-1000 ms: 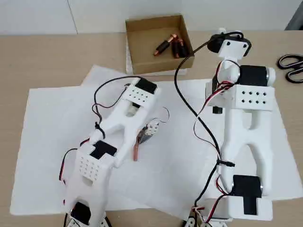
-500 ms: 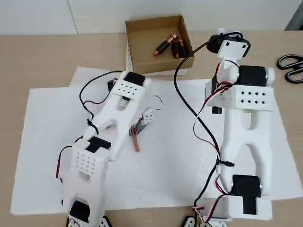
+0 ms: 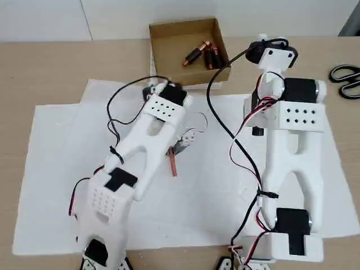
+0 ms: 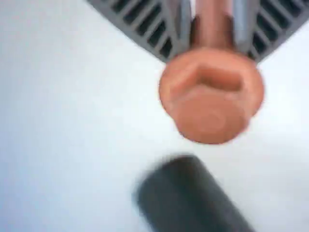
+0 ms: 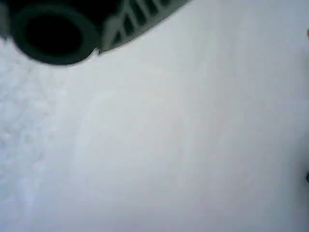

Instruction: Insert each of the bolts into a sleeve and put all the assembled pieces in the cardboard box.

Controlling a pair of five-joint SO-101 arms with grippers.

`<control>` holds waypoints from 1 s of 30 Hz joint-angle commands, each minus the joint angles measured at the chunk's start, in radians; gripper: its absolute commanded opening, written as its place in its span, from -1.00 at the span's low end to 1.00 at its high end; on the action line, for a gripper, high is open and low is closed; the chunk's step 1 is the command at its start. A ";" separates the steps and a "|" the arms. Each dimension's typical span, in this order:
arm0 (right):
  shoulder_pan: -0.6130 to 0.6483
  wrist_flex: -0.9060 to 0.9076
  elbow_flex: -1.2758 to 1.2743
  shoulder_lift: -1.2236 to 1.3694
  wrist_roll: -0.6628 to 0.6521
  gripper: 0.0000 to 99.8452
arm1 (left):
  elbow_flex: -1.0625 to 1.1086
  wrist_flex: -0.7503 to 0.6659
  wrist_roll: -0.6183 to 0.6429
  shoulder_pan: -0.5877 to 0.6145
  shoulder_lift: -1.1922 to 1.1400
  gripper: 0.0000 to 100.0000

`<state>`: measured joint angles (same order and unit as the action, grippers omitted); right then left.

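The copper bolt (image 3: pixel 173 163) hangs just left of centre in the high view, over the white paper (image 3: pixel 62 169). The left gripper (image 3: pixel 178 150) is clamped on its shank. To the right of centre, the right gripper (image 5: pixel 60 17) is closed around a black sleeve (image 5: pixel 53 35). At top centre, assembled pieces (image 3: pixel 201 54) lie in the cardboard box (image 3: pixel 169 63). Scissors (image 3: pixel 346 74) lie at the right edge.

Copper-toned metal bolt (image 4: pixel 211 94), smooth matt black sleeve (image 5: pixel 53 34), matt brown cardboard box (image 3: pixel 171 59), white paper sheets (image 3: pixel 208 191), pale wood-grain worktop (image 3: pixel 56 62).
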<state>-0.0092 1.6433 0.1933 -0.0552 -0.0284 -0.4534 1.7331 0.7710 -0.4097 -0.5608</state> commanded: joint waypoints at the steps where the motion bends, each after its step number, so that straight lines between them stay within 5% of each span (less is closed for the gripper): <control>1: -0.005 0.001 0.009 -0.053 0.002 -0.99 | -0.042 0.018 -0.063 -0.002 0.161 -0.99; 14: -0.004 -0.012 0.009 -0.059 0.009 -0.99 | 0.025 0.018 -0.632 0.000 0.442 -0.99; 23: -0.001 -0.039 -0.058 -0.441 0.011 -0.99 | 0.024 0.012 -0.554 0.077 0.546 -0.99; 30: 0.133 -0.352 -0.655 -0.980 0.000 -0.99 | 0.028 -0.071 -0.414 0.081 0.540 -0.99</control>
<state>0.0706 1.4592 -0.1979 -0.7841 -0.0284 -0.4212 1.7162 0.3107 -0.3330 -0.0729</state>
